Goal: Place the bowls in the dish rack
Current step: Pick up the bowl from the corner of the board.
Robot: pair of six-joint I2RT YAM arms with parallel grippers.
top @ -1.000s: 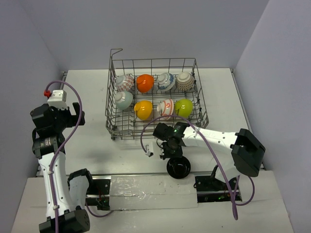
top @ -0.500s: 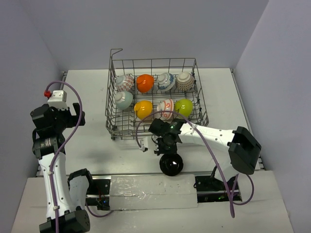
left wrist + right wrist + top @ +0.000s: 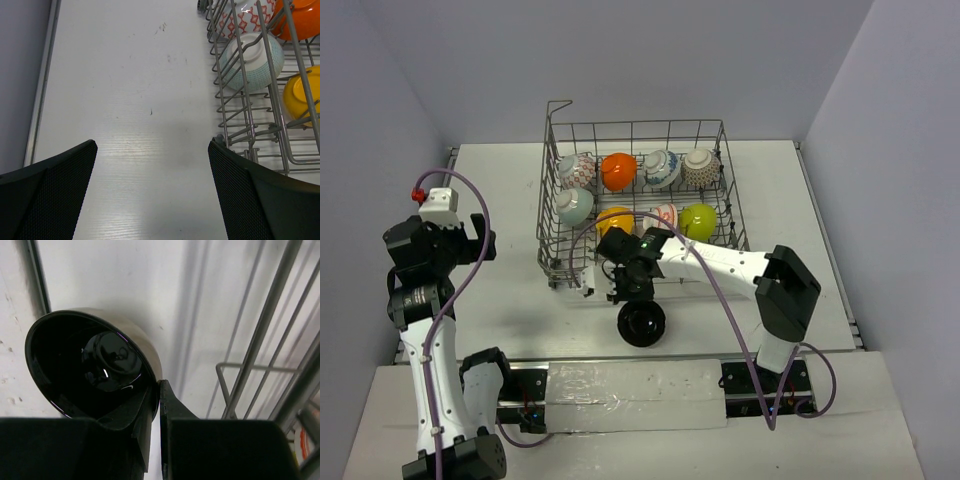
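The grey wire dish rack [image 3: 725,190] stands at the back centre and holds several bowls: red-and-white [image 3: 576,170], orange [image 3: 618,171], blue-patterned [image 3: 662,168], white-patterned [image 3: 700,167], pale teal [image 3: 574,206], yellow [image 3: 612,218], another red-and-white [image 3: 665,214], lime green [image 3: 698,221]. My right gripper [image 3: 630,295] is shut on the rim of the glossy black bowl [image 3: 641,323], held just in front of the middle of the rack's near side. In the right wrist view the black bowl [image 3: 95,365] is pinched at its rim by the gripper [image 3: 159,395]. My left gripper [image 3: 152,175] is open and empty left of the rack.
The rack's raised wire loop [image 3: 558,104] stands at its back left corner. Rack wires [image 3: 260,345] are close on the right of the right wrist view. The left wrist view shows bare table [image 3: 130,100] and the rack's left side [image 3: 250,75]. Purple cables trail from both arms.
My right gripper has carried the black bowl leftward along the rack's near side, from right of the middle to about the middle. The left arm has barely moved.
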